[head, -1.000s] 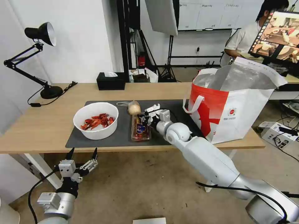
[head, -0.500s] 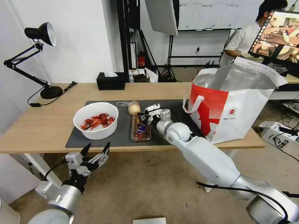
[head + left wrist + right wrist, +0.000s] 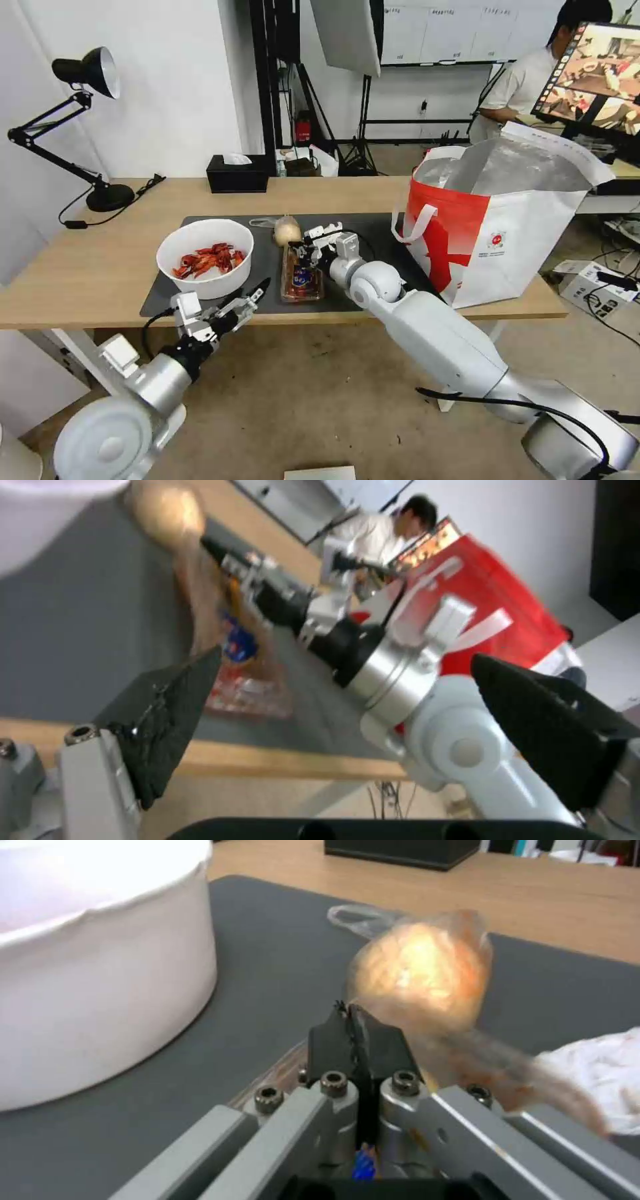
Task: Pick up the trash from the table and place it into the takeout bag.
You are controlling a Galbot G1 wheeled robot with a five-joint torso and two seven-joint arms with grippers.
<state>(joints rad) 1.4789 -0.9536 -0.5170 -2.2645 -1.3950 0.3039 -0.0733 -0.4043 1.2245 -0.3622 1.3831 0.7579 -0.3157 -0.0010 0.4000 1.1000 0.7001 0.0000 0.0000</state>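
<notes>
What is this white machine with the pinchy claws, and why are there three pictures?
It is a robot with two arms, and each arm ends in a claw called a gripper. One picture comes from a camera on its head, looking down at the table. The other two come from small cameras on its wrists, so they look very close up.

On the table's dark mat lie a white bowl of red crayfish shells, a clear tray, a small bag with a beige lump and a crumpled tissue. The big red and white takeout bag waits for the rubbish.

The right gripper is pinched shut at the tray's far end, next to the lump. The left gripper is open, holding nothing, at the table's near edge.
</notes>
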